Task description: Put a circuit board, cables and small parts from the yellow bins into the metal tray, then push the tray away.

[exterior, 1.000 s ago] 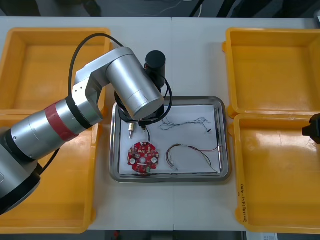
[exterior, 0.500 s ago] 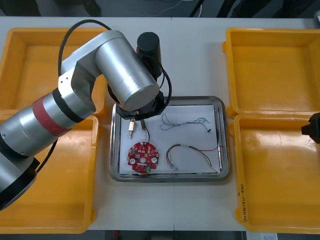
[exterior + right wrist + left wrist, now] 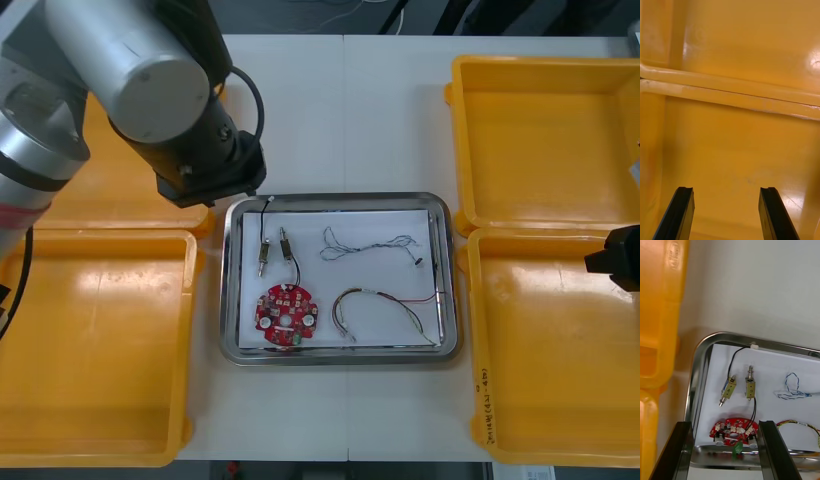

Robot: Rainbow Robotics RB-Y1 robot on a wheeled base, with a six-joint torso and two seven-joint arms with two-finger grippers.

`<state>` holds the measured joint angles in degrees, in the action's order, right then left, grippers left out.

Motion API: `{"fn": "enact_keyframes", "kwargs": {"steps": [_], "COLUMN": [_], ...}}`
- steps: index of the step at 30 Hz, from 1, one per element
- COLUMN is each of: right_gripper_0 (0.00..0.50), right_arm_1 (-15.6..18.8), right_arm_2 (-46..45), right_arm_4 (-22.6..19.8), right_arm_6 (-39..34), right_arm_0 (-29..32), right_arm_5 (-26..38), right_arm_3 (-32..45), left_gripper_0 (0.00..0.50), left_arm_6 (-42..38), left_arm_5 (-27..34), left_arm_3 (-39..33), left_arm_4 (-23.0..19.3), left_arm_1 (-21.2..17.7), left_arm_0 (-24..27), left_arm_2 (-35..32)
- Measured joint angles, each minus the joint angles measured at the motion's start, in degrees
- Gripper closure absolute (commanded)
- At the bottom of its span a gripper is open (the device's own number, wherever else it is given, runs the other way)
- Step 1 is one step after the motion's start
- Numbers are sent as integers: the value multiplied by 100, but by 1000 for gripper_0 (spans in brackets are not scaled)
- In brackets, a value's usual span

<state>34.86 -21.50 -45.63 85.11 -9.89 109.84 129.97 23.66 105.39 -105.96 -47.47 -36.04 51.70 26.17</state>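
My left claw (image 3: 724, 423) is spread wide and holds nothing. It hangs over the far left corner of the metal tray (image 3: 448, 330), at the edge of the left yellow bins (image 3: 95, 340). In the front view the left arm (image 3: 130, 60) covers it from above. Between its fingers (image 3: 677, 450) I look down on the left half of the tray.

The tray lies on the worktop (image 3: 340, 110) between the bins, and it is white inside. The red circuit board (image 3: 285, 317) lies flat in its near left corner. Just beyond the board lie two small metal parts (image 3: 272, 250), side by side. A thin black cable (image 3: 731, 360) runs from them up to the tray's far rim. The blue and white cable (image 3: 365, 245) lies loose in the far middle. The red and yellow cable (image 3: 385, 305) curves in the near right part.

My right claw (image 3: 725, 189) is also spread wide and holds nothing. It hangs inside the right yellow bins (image 3: 545, 130), over the near one and close to the rim where the two meet.
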Motion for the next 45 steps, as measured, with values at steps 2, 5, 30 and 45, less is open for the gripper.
{"fn": "enact_keyframes", "kwargs": {"steps": [2, 5, 30, 45], "right_gripper_0": [0, 0, 0, 0], "right_arm_1": [78, 195, 473, -66], "right_arm_2": [47, 187, 3583, 5678], "right_arm_4": [-169, -363, -845, -78], "right_arm_6": [0, 0, 0, 973], "right_arm_0": [-56, -209, -2174, -3066], "right_arm_5": [0, 0, 0, -136], "right_arm_3": [47, 78, 220, -12], "left_gripper_0": [0, 0, 0, 0], "left_arm_6": [17, 192, 2192, 2950], "left_arm_5": [99, 294, 418, 420], "left_arm_3": [-1, -3, -592, -1469], "left_arm_4": [-204, -392, -696, -682], "left_arm_1": [-161, -385, -1279, -1477], "left_arm_0": [-1, -8, -1912, -3132], "left_arm_2": [-195, -439, -2728, -3478]}}
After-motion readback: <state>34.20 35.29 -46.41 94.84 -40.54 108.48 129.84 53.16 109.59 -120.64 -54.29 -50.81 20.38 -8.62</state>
